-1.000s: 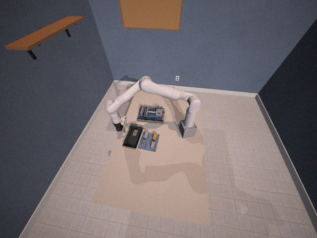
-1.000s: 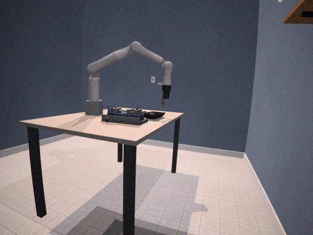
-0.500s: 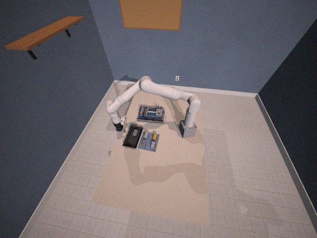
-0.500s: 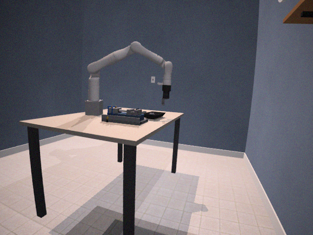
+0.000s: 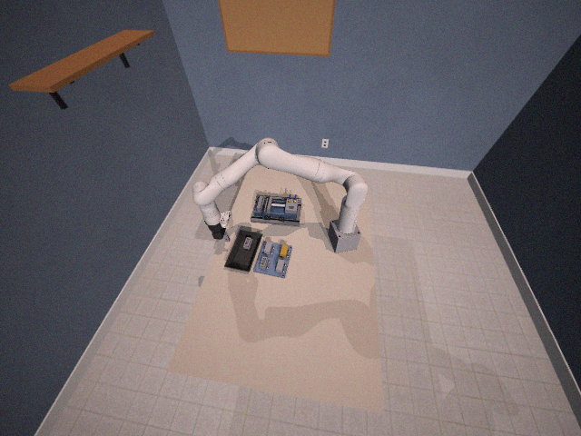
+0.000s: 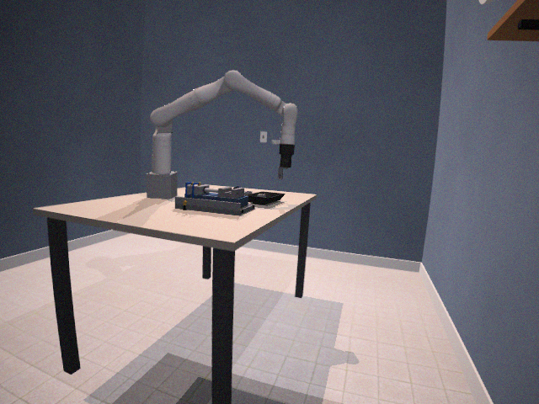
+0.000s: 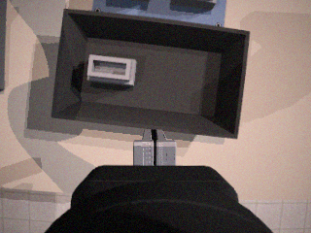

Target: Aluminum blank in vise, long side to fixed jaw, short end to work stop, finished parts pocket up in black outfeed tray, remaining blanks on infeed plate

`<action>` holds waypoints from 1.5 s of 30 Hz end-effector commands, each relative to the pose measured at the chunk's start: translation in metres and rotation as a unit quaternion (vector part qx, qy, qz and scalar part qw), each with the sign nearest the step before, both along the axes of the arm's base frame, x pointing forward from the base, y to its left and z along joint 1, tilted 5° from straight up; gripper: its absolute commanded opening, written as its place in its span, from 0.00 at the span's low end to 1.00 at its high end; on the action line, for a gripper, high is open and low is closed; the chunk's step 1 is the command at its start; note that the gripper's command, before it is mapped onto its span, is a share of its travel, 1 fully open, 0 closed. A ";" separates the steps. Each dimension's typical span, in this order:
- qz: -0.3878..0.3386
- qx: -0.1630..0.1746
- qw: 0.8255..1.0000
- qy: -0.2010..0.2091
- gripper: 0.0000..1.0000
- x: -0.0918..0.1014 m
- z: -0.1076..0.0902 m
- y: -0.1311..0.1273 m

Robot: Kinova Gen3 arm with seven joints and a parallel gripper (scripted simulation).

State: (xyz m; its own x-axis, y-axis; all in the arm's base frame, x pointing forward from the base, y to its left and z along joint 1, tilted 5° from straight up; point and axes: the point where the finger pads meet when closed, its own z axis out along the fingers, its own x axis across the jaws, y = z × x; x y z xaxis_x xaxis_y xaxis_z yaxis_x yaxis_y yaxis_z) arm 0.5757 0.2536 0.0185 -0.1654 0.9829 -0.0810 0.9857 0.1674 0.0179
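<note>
My gripper (image 7: pixel 153 142) (image 6: pixel 280 175) (image 5: pixel 219 235) is shut with nothing between the fingers. It hangs above the table just outside the near long wall of the black outfeed tray (image 7: pixel 228 83) (image 5: pixel 238 261) (image 6: pixel 266 198). One finished part (image 7: pixel 111 69) (image 5: pixel 247 242), a light gray block, lies flat in the left part of the tray with its pocket up. The blue infeed plate (image 5: pixel 271 273) (image 7: pixel 160 9) lies along the tray's far side and holds several blocks, one of them yellow brass (image 5: pixel 283 251). The vise (image 5: pixel 277 208) (image 6: pixel 215 199) stands behind the tray and the plate.
The arm's gray base (image 5: pixel 343 236) (image 6: pixel 161 184) stands to the right of the vise. The table's edge (image 7: pixel 146 201) runs close under my wrist, with floor tiles beyond it.
</note>
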 end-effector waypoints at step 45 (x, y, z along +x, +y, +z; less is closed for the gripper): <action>0.000 0.003 1.000 -0.004 0.00 0.014 0.061 -0.069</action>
